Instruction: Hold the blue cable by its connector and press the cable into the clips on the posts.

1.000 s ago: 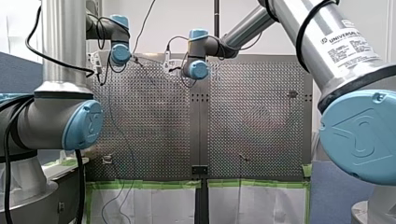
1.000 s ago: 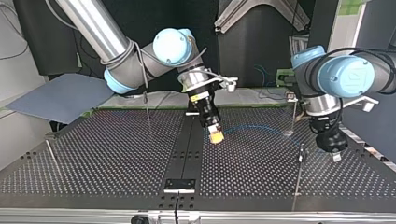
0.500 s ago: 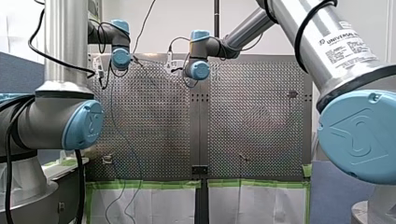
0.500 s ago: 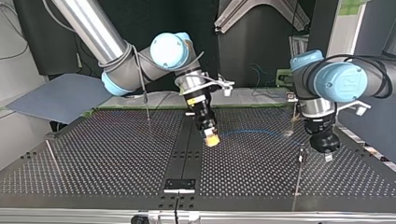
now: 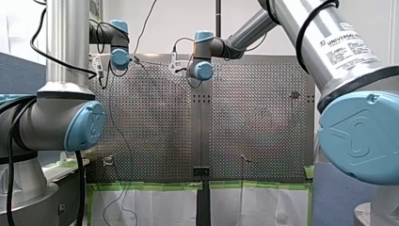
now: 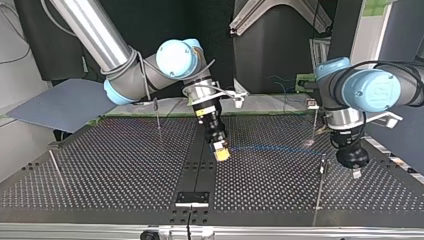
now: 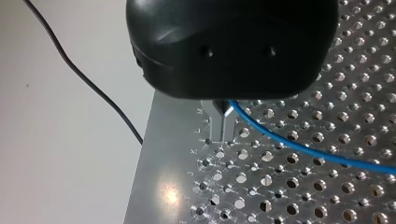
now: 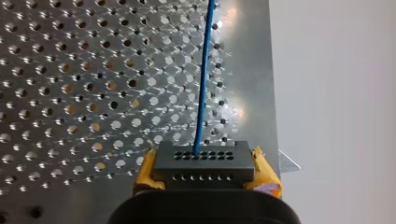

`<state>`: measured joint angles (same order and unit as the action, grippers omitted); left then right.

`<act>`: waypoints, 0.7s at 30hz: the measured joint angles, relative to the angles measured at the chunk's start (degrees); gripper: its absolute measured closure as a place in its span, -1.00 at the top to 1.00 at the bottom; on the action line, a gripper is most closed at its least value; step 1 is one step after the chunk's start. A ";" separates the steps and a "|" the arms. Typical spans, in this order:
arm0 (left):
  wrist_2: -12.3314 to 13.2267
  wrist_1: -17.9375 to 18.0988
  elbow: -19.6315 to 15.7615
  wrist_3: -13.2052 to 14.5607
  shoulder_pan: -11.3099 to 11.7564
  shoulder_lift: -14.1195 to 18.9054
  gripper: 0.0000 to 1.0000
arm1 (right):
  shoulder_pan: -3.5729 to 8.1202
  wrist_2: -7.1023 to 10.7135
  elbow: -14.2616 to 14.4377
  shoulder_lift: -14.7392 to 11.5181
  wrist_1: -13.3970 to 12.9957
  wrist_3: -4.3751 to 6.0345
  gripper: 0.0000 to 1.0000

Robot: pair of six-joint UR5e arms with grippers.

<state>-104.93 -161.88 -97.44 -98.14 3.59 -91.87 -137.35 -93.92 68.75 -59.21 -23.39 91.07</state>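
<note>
right end effector [image 8: 204,171]: yellow pads clamped on the grey connector [image 8: 204,158], centre of top view. blue cable [image 8: 204,79] runs from it across the desk [image 6: 115,165] to left end effector [image 7: 222,126] at mid-right, metal fingers pinching the cable.

The label [image 5: 347,42] on my right arm's [image 5: 301,28] silver tube in the front view reads "UNIVERSAL ROBOTS"; the finer lines beneath it are too small to read. In the left wrist view, small letters run along the tabletop's [image 7: 166,140] edge, among them "M" [image 7: 200,111] and "L" [image 7: 196,130].
</note>
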 joint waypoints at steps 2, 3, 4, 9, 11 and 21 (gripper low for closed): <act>0.59 0.03 0.03 0.00 0.20 0.00 -1.00 | 0.12 0.04 -0.43 0.00 0.00 0.00 -1.00; 0.80 0.04 0.08 0.00 0.28 0.00 -1.00 | 0.18 0.07 -0.66 0.00 0.01 0.00 -1.00; 1.01 0.05 0.15 0.00 0.35 0.00 -1.00 | 0.25 0.12 -0.97 0.00 0.03 0.00 -1.00; 2.12 0.02 0.83 -0.03 0.80 0.00 -1.00 | 0.49 0.20 -1.82 0.00 0.08 0.00 -1.00; 2.31 -0.08 1.31 -0.11 1.01 0.00 -1.00 | 0.60 0.21 -1.92 0.00 0.09 0.00 -1.00; 3.37 -0.52 2.39 -0.55 1.95 -0.58 -1.00 | 1.39 0.19 -1.99 0.06 0.09 0.16 -1.00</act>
<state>-101.56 -162.41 -95.05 -98.69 5.54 -92.46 -135.96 -93.73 66.76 -59.15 -23.30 91.23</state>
